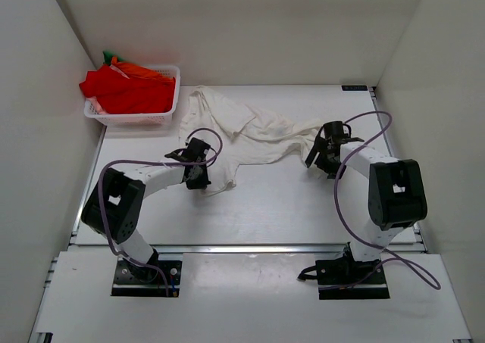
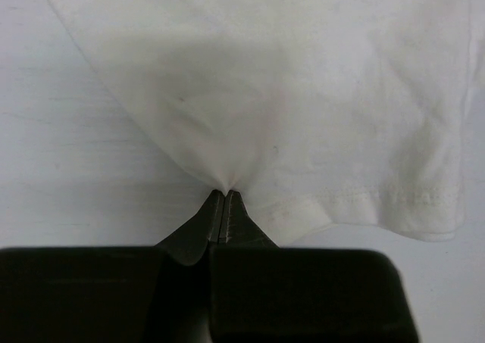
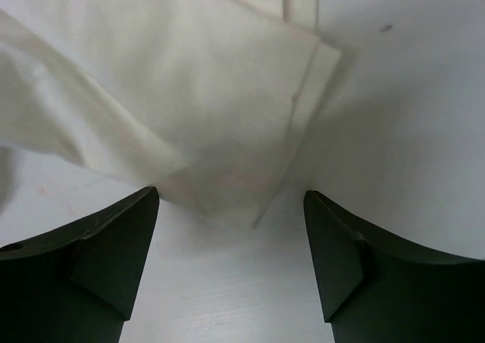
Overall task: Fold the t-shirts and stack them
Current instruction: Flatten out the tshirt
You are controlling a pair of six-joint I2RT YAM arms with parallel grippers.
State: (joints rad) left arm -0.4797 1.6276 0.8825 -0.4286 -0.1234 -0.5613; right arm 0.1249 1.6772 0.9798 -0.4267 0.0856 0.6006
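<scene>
Where left claw (image 2: 225, 194) pinches, white t-shirt (image 2: 303, 93) fans ahead.

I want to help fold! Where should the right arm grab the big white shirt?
Probably the loose stitched corner of the white t-shirt, lying flat under the right gripper, between its open jaws. Come straight down from above and pinch it. That edge is bare, and the left gripper holds the opposite side.

Bright, even light; soft shadows (2 wrist views slightly blurred).
</scene>
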